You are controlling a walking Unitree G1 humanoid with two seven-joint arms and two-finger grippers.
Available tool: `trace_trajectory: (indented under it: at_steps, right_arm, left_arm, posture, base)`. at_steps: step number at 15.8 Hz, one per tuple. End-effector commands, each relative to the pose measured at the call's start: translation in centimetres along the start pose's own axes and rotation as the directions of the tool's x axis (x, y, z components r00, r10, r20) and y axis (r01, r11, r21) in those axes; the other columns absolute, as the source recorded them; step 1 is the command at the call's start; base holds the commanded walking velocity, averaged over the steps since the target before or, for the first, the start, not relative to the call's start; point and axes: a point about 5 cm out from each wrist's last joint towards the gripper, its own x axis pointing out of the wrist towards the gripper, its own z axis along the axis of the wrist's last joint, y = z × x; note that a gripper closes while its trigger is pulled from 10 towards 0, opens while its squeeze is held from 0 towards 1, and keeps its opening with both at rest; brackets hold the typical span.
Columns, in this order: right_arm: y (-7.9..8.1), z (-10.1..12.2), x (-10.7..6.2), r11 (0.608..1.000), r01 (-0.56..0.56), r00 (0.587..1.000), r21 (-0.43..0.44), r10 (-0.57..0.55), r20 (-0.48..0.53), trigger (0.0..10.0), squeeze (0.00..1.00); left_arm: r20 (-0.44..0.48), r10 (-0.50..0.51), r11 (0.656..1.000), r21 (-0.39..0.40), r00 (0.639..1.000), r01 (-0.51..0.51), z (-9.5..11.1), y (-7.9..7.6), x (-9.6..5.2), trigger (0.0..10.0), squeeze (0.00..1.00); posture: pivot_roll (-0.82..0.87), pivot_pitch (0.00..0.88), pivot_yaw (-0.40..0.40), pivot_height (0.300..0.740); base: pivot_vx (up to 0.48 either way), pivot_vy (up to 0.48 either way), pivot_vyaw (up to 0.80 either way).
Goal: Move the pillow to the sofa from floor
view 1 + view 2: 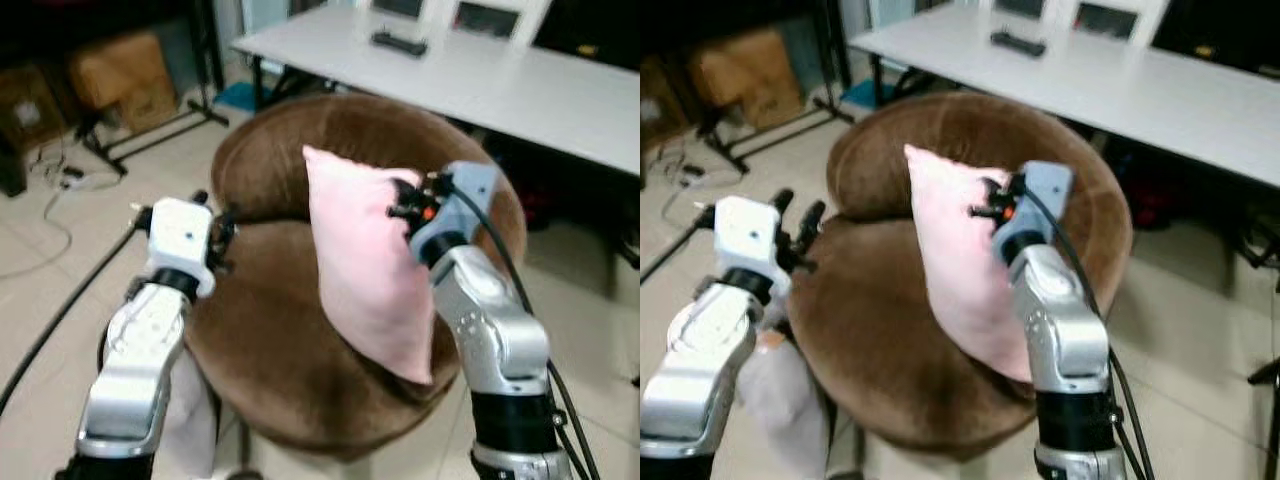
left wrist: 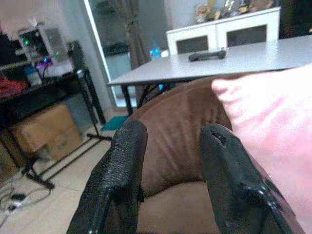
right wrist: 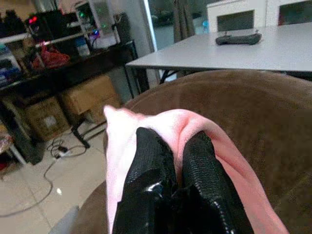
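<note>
Pillow: the pink pillow [image 1: 365, 270] hangs upright over the seat of the round brown sofa [image 1: 290, 370], well off the floor, its lower corner down near the cushion.
Right gripper: the right gripper [image 3: 170, 163] has its two black fingers pinched together on a fold of the pillow's upper edge, and the fabric bunches between them.
Left gripper: the left gripper [image 2: 170, 180] hovers at the sofa's left edge with its fingers apart and nothing between them; the pillow's corner lies well away from the fingers.
Sofa: the curved backrest rises behind the pillow, and the seat under it is bare brown plush.
Around: a white table [image 1: 500, 80] stands behind the sofa with a dark controller [image 1: 399, 43] on it; cardboard boxes [image 1: 120, 75] and cables sit on the tiled floor to the robot's left.
Done: by my reckoning the lift from the floor and the carry to the sofa are finished.
Left: what remains, as I judge it, is to lower the pillow onto the seat, let go, and draw the arm clear.
</note>
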Motion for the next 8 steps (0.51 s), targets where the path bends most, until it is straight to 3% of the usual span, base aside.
trace_trajectory:
  at_steps: [1, 8]
  right_arm:
    - [-0.63, 1.43, -0.09, 1.0, 0.011, 0.998, -0.009, -0.01, 0.063, 10.0, 0.0]
    - [-0.47, 1.35, -0.15, 1.0, 0.003, 0.998, -0.007, -0.002, 0.061, 10.0, 0.0]
  left_arm:
    - [0.005, -0.021, 1.0, -0.012, 1.0, 0.021, 0.14, -0.63, 0.1, 10.0, 0.0]
    - [0.004, -0.028, 0.999, -0.016, 1.0, 0.028, 0.12, -0.64, 0.03, 10.0, 0.0]
  posture:
    - [0.09, 0.0, -0.035, 0.74]
    - [0.09, 0.0, -0.035, 0.74]
  base:
    - [0.274, 0.0, -0.8]
    - [0.305, 0.0, 0.0]
